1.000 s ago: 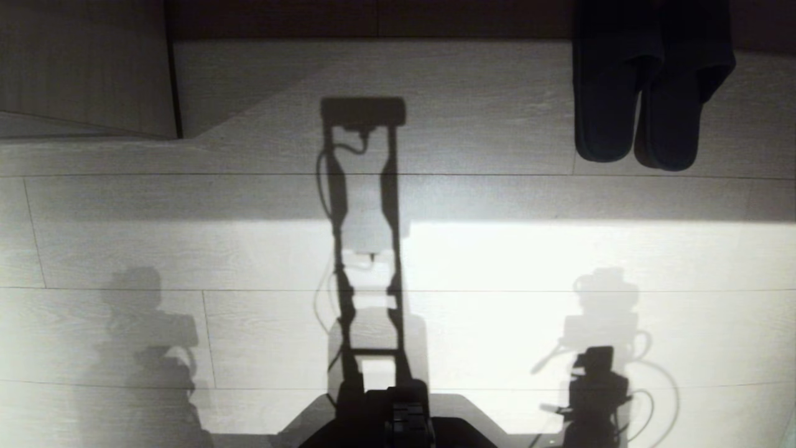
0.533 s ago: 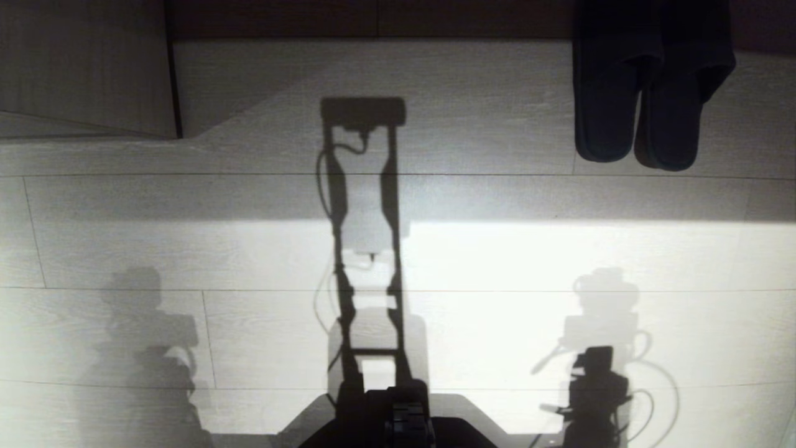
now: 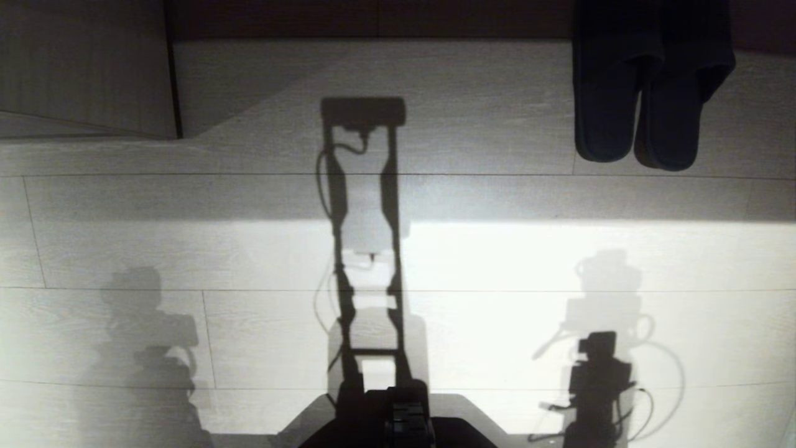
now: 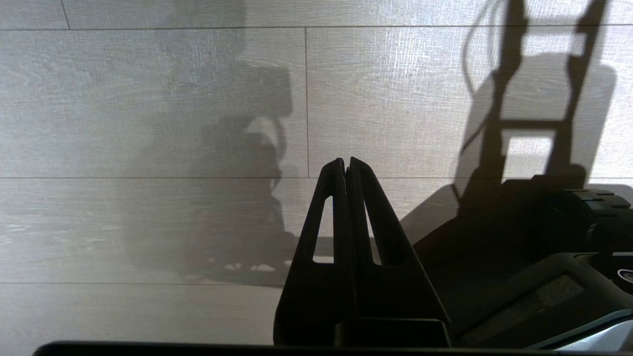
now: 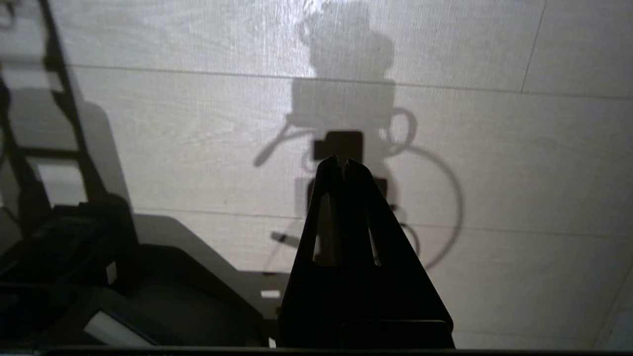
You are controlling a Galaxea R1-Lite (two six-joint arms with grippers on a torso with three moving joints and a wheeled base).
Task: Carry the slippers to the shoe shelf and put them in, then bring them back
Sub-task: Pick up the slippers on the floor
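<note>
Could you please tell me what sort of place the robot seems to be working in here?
Probably a room in a home, perhaps near an entrance. A pair of dark slippers lies on pale wood-look plank flooring, beside a low wooden furniture panel.

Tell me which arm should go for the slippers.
Probably the right. The slippers lie on the floor far ahead on the robot's right, in line with the right hand, whose arm's shadow shows below them; the left arm isn't visible there.
</note>
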